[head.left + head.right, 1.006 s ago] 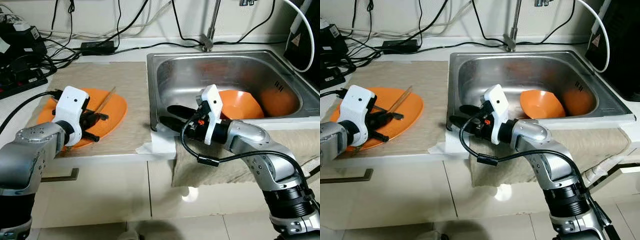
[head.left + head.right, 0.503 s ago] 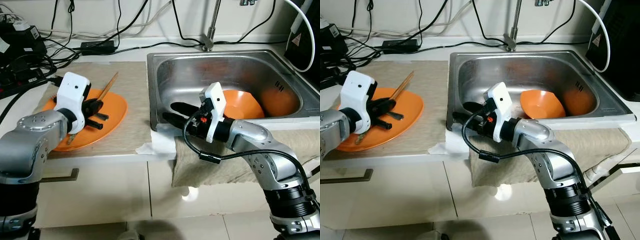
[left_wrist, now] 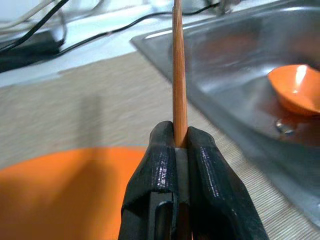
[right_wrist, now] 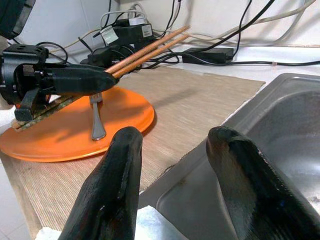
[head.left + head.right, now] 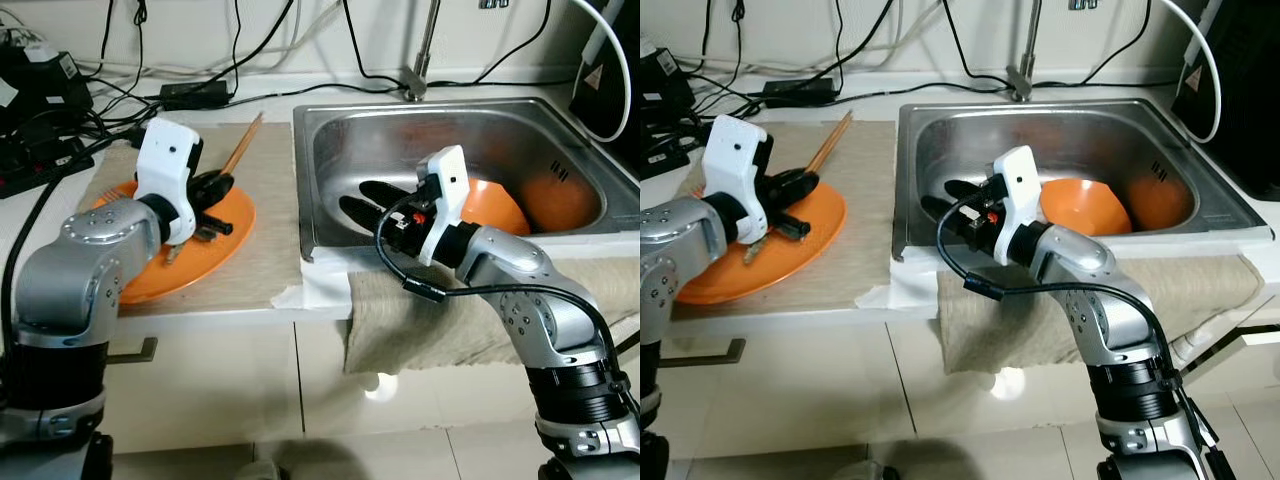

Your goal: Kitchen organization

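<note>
At left of the head view, above the orange plate point(image 5: 190, 245), the left gripper point(image 5: 218, 190) pinches chopsticks point(image 5: 241, 148) pointing up-right toward the sink point(image 5: 330, 150), where the right gripper point(image 5: 368, 200) waits spread, empty.

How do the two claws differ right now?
The left claw is shut on wooden chopsticks, while the right claw is open and holds nothing. The left is above the orange plate on the counter mat; the right reaches over the sink. Both have black fingers.
</note>
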### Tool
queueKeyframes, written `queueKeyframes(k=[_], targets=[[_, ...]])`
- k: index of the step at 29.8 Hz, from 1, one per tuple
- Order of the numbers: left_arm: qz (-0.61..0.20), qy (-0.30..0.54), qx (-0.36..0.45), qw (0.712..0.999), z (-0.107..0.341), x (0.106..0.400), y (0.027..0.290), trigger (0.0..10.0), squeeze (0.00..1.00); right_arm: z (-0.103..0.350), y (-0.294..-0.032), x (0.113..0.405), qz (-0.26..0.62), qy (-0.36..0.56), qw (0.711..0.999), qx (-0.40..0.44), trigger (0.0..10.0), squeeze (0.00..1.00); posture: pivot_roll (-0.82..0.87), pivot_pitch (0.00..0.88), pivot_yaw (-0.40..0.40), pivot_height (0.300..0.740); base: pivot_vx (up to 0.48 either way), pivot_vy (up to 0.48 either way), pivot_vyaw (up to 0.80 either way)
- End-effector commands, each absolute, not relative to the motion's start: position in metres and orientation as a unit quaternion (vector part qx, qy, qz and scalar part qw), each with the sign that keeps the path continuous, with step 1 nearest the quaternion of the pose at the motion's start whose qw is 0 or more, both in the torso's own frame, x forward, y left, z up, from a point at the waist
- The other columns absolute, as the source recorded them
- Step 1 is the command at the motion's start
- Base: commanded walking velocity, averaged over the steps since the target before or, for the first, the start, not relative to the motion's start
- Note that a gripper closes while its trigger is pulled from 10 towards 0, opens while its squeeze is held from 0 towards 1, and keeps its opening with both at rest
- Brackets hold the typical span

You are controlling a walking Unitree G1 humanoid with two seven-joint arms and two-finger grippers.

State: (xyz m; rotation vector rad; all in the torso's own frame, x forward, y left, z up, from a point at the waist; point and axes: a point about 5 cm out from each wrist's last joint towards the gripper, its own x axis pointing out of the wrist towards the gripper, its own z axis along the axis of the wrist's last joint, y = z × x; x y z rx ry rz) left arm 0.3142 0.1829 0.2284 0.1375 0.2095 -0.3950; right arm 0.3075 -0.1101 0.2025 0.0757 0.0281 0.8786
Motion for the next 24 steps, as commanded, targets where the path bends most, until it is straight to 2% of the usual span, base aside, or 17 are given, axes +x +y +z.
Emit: queueKeyframes(k=[1,12,13,15,16,24], targets=[[-0.213,0.092,0.067,0.97,0.231,0.315,0.175,0.0,0.0,0.205,-0.112,0.311,0.415,0.006,0.909,0.033,10.0,0.0,0.08,0.016,0.056,0.74,0.0,0.0,0.0],[-0.248,0.07,0.044,0.965,0.229,0.323,0.143,0.0,0.0,0.205,-0.112,0.314,0.404,0.001,0.914,0.026,10.0,0.0,0.07,0.016,0.059,0.74,0.0,0.0,0.0],[-0.248,0.07,0.044,0.965,0.229,0.323,0.143,0.0,0.0,0.205,-0.113,0.314,0.401,0.0,0.916,0.025,10.0,0.06,0.07,0.016,0.059,0.74,0.0,0.0,0.0],[-0.248,0.07,0.044,0.965,0.229,0.323,0.143,0.0,0.0,0.205,-0.113,0.314,0.398,0.0,0.917,0.025,10.0,0.06,0.07,0.016,0.059,0.74,0.0,0.0,0.0],[-0.248,0.07,0.044,0.965,0.229,0.323,0.143,0.0,0.0,0.205,-0.113,0.315,0.398,0.001,0.917,0.025,10.0,1.0,0.07,0.018,0.061,0.74,0.0,0.0,0.0],[-0.247,0.069,0.043,0.966,0.228,0.324,0.143,0.0,0.0,0.202,-0.113,0.315,0.396,0.007,0.918,0.017,10.0,1.0,0.07,0.017,0.058,0.74,0.0,0.0,0.0]])
